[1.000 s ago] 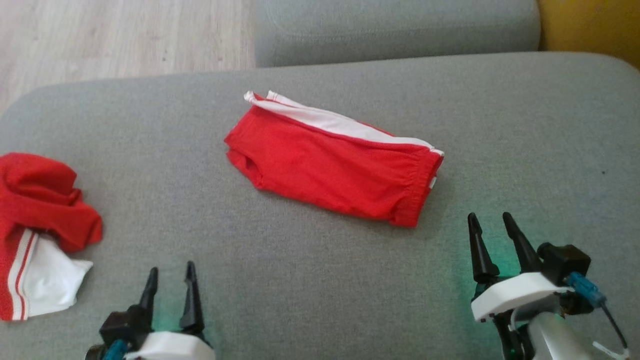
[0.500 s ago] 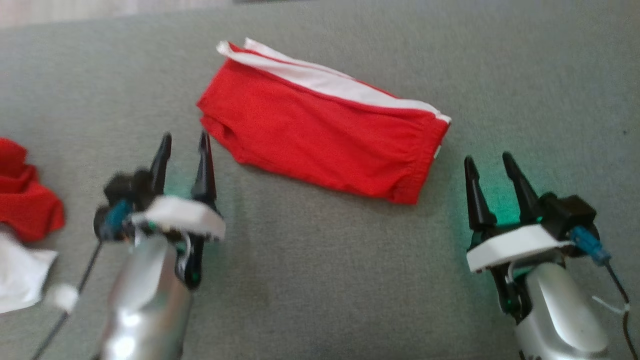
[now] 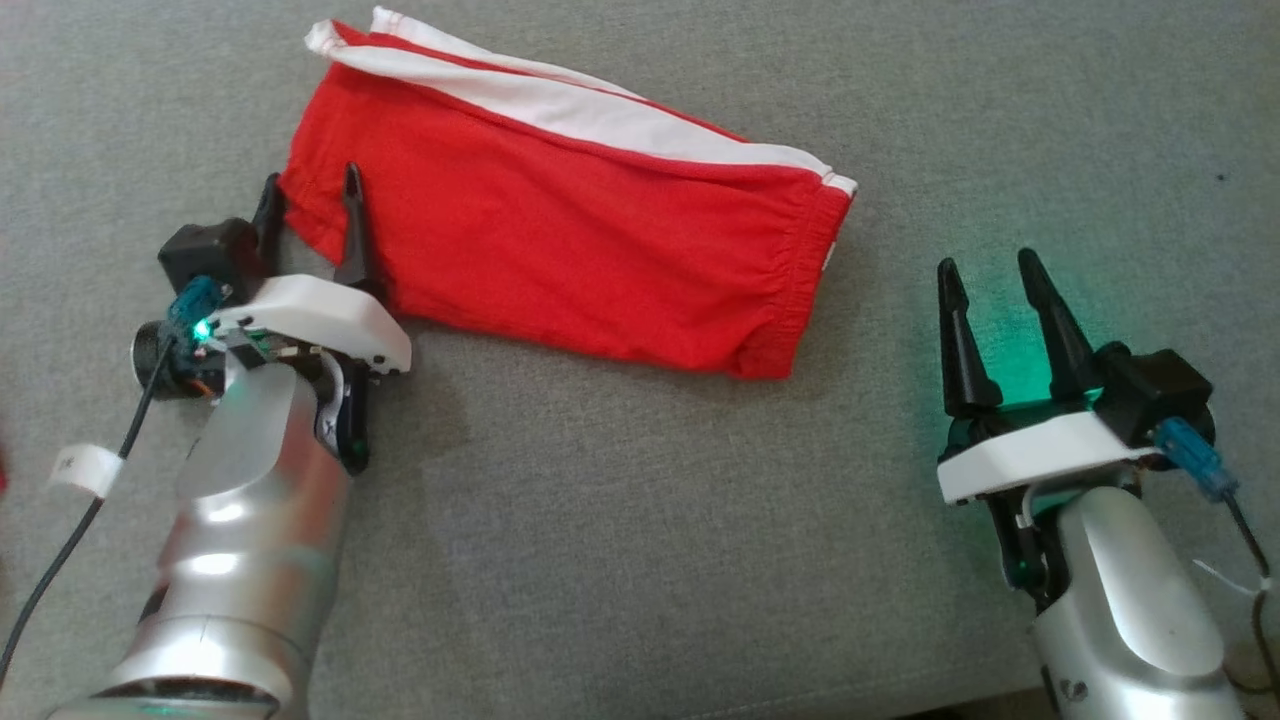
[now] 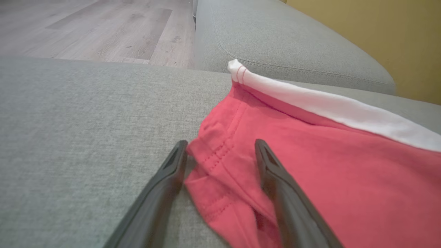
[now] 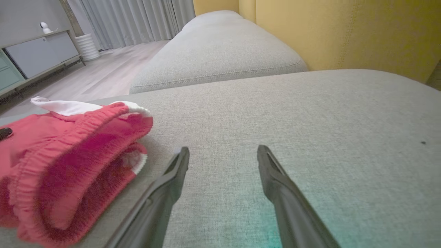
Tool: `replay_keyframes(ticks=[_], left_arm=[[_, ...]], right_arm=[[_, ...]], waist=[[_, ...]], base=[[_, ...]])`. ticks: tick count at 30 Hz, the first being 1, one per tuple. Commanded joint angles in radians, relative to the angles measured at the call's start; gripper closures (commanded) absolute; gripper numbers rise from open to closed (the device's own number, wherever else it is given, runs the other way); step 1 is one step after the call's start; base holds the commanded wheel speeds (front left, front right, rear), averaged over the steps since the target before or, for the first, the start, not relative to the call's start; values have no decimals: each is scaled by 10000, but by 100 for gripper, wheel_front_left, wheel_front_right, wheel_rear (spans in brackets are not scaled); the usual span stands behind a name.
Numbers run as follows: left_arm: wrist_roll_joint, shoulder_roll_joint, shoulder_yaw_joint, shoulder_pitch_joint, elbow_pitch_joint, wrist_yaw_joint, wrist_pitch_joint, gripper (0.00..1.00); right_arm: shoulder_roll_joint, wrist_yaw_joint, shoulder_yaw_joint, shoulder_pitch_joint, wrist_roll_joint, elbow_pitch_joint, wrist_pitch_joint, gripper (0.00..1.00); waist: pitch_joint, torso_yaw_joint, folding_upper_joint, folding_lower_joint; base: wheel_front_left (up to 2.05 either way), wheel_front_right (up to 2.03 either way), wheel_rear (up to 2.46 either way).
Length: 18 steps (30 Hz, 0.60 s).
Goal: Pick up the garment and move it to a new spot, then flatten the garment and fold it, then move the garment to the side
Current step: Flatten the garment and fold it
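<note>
The garment (image 3: 560,250) lies on the sofa (image 3: 640,560), in the upper middle of the head view, slanting down to the right. The left fingers (image 3: 351,225) are at the middle left, one just beside the garment's left corner and one over it. The right fingers (image 3: 962,340) are at the middle right, over bare sofa, near the garment's right end but apart from it. In the left wrist view, another cushion (image 4: 293,44) lies behind the garment, and the floor (image 4: 86,31) is at the upper left.

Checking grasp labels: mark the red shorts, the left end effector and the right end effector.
red shorts (image 3: 560,250): head view, middle of the red panel.
left end effector (image 3: 310,180): head view, midway between its fingertips, at the shorts' hem.
right end effector (image 3: 987,262): head view, midway between its fingertips.
</note>
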Motion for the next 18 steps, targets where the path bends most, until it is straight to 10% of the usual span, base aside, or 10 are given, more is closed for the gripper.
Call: replay_keyframes(ticks=[1, 3, 4, 6, 18], left_arm=[[42, 400, 231, 63, -69, 126, -47, 0], [58, 347, 271, 280, 55, 242, -47, 0], [-43, 136, 228, 635, 524, 222, -48, 20], [-52, 64, 145, 746, 683, 188, -48, 100], [-310, -65, -29, 1754, 306, 5, -49, 100]], right_arm=[[57, 67, 181, -138, -143, -363, -109, 0], [62, 67, 153, -126, -214, -415, -109, 0], [79, 67, 70, -48, -294, -409, -109, 0], [94, 67, 94, -39, -289, -350, -109, 0], [144, 67, 11, 360, -276, 107, -109, 0]], waist=[[3, -12, 0, 0], [-67, 15, 0, 0], [-272, 158, 0, 0], [-387, 203, 0, 0], [-1724, 526, 0, 0]], base=[[0, 0, 0], [0, 0, 0], [0, 0, 0], [0, 0, 0], [0, 0, 0]])
